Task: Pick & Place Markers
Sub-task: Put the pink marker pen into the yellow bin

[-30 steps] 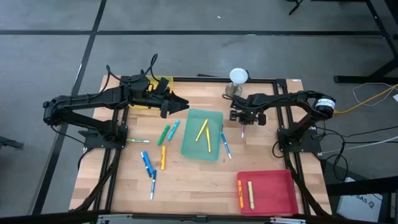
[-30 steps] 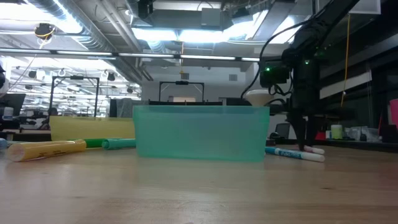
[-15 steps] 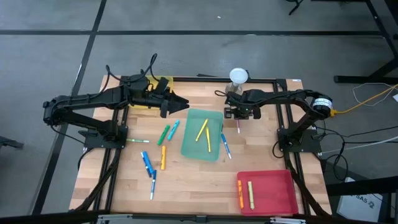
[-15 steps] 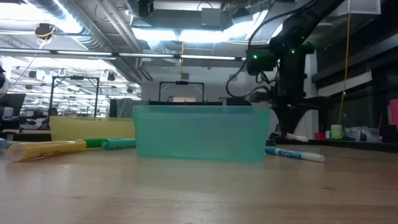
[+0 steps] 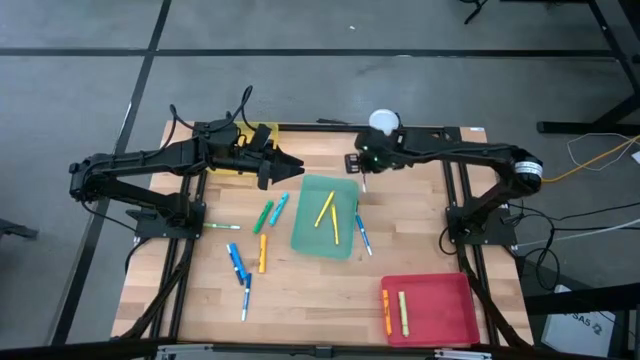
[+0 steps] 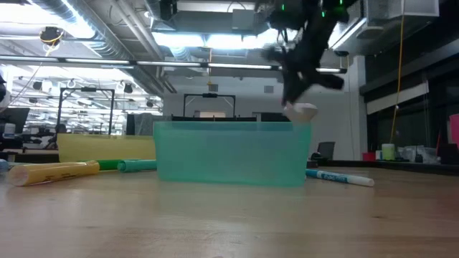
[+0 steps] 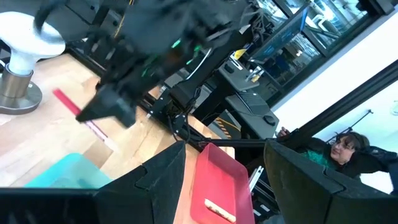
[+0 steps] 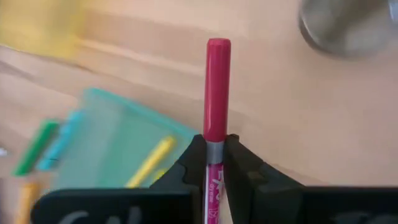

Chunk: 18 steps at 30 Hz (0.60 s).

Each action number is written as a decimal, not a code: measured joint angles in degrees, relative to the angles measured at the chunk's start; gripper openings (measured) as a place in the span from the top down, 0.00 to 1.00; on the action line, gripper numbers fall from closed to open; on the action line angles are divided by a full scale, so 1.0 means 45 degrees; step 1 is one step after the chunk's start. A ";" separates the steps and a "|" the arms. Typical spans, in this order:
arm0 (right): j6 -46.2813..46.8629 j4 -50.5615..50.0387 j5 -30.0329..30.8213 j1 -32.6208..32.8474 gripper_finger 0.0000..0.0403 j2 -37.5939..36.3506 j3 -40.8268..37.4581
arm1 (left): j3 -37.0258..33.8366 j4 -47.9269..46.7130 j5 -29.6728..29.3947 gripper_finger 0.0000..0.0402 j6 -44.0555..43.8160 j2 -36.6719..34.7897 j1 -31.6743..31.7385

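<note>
My right gripper hangs over the table's far middle, just past the green tray's far right corner, shut on a red-capped, white-barrelled marker. The tray holds two yellow markers. A blue marker lies on the table at the tray's right side. Green and teal markers lie to the tray's left, and orange and blue ones lie nearer. My left gripper waits open in the air beside the yellow tray. My right gripper pinches the marker between its two fingers on the barrel just behind the red cap. The marker runs across the fingers, and its cap sticks out to one side of them. The fingers slant downward. The marker is tilted and lifted clear of the table.
A red tray at the near right holds an orange and a yellow marker. A white object on a metal base stands at the far edge, close behind my right gripper. Bare wood lies between the green and red trays.
My right gripper has risen from the table with the red marker and swung toward the far edge and the table's left, turning as it went. It now hangs near the green tray's far right corner. The marker has come up off the wood, clear of it.
</note>
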 joint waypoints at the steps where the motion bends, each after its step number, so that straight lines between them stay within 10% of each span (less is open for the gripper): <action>1: -0.0242 -0.0020 0.0139 0.0055 0.92 -0.0089 0.0374 | 0.0000 0.0006 -0.0003 0.47 0.0000 0.0000 -0.0001; 18: -0.3649 0.0474 0.1744 0.2132 0.92 -0.0306 0.6520 | 0.0000 0.2012 0.0013 0.47 0.2654 0.0005 0.0003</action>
